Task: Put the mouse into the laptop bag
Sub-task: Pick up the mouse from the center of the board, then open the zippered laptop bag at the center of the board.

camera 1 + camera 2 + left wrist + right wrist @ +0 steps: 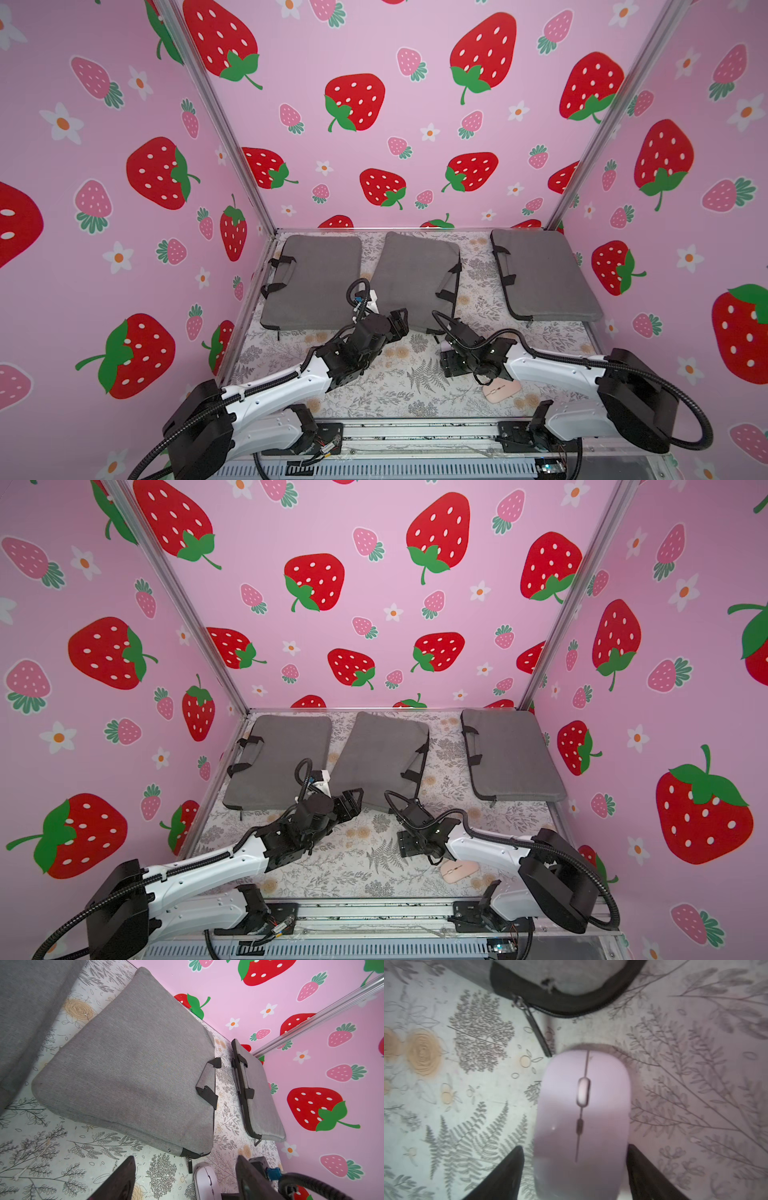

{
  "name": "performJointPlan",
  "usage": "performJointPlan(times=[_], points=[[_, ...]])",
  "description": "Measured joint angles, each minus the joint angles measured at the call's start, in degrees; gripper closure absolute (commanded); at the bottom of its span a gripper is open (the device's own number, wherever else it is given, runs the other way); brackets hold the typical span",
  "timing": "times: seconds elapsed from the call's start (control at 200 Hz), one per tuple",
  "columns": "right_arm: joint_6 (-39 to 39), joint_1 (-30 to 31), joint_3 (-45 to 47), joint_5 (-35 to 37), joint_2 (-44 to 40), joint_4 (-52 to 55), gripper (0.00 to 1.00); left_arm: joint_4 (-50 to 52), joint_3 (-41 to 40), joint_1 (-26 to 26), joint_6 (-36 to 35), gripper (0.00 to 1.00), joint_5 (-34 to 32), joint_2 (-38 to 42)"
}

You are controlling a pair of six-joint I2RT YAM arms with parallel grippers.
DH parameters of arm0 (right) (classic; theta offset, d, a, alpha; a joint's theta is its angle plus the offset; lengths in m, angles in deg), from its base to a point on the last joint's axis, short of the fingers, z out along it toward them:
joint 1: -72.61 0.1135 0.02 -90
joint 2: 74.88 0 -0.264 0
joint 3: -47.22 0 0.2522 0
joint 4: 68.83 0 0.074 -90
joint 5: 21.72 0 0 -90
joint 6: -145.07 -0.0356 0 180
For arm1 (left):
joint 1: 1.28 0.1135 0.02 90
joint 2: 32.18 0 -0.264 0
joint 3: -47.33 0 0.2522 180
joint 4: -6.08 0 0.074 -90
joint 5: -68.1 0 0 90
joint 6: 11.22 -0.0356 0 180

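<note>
Just in front of the arm bases, a salmon-pink rounded mouse lies on the grey floral-print tablecloth, close beside the white right arm. A little farther in, the right gripper points down, its jaws spread to either side of the rear of a pale lilac-pink plastic computer mouse. A strip of cloth shows between one finger and the shell, so nothing is clamped. That mouse sits flat on the cloth, outside the bag. Its nose is just short of the black zipper pull at a near corner of the middle grey fabric laptop bag. The left gripper hangs by that bag's other near corner, jaws apart and empty. Beyond, a left grey bag and a right grey bag flank it against the strawberry-patterned pink wall.
</note>
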Motion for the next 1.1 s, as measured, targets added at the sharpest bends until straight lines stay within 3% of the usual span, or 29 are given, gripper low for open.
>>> performJointPlan(times=[0.1, 0.205, 0.465, 0.575, 0.755, 0.87, 1.1], points=[[-0.94, 0.61, 0.02, 1.97, 0.00, 0.39, 0.26, -0.35, 0.00, 0.13, -0.04, 0.23, 0.79, -0.37], [-1.84, 0.96, 0.04, 4.39, 0.00, 1.73, 0.40, -0.81, 0.00, 0.39, -0.07, 0.23, 1.46, -0.76], [-3.06, 1.20, 0.35, 6.73, -0.09, 1.86, 0.41, -1.97, 0.33, 1.66, -0.52, 0.22, 4.09, -2.86], [-3.45, -0.46, 2.73, 7.02, -4.57, 2.21, 0.43, -1.38, 3.21, 2.23, -2.08, 0.21, 5.68, -5.99], [-3.15, -8.94, 7.58, 6.60, -21.03, 3.39, 0.43, 4.17, 19.61, 2.60, -7.69, 0.24, 11.41, -19.28], [-1.99, -15.85, 9.09, 3.63, -27.10, 4.04, 0.44, 7.56, 31.28, 2.56, -11.04, 0.27, 14.47, -29.18], [-0.07, -22.53, 11.13, -1.81, -30.47, 5.99, 0.44, 18.16, 49.37, 1.33, -17.90, 0.28, 9.18, -47.91]])
